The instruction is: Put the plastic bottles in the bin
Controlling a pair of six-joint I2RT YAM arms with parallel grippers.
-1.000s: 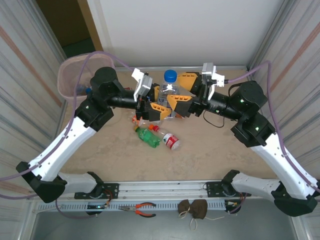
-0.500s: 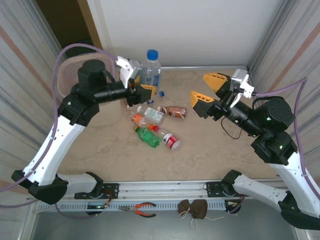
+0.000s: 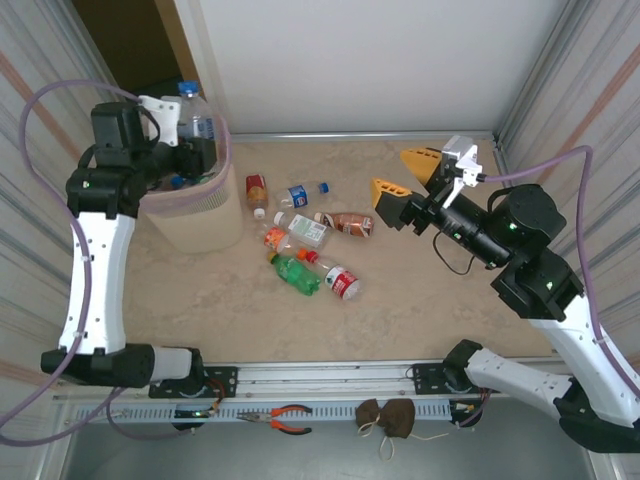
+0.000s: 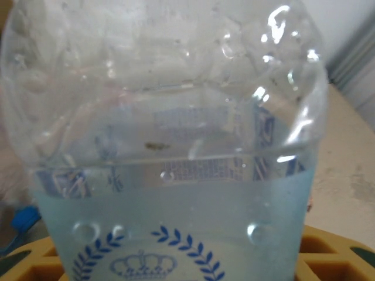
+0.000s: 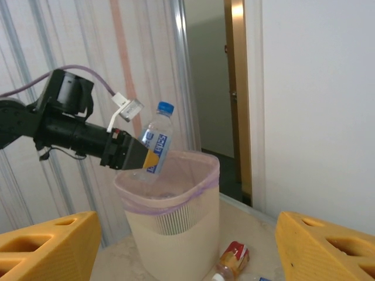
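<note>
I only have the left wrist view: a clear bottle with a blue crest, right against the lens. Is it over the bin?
Observer: Yes, the left gripper holds the blue-capped bottle tilted, cap up, above the rim of the bin.
Operator: Any others on the table?
Observer: Several, clustered beside the bin, a green bottle among them.
Operator: And the right gripper?
Observer: Over the table, jaws open, empty.

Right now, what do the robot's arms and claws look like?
The left arm and the right arm have white shells with chunky black joints, and a thin purple cable loops along each. The left gripper and the right gripper have blocky orange-yellow fingers, with a small white box behind them.
</note>
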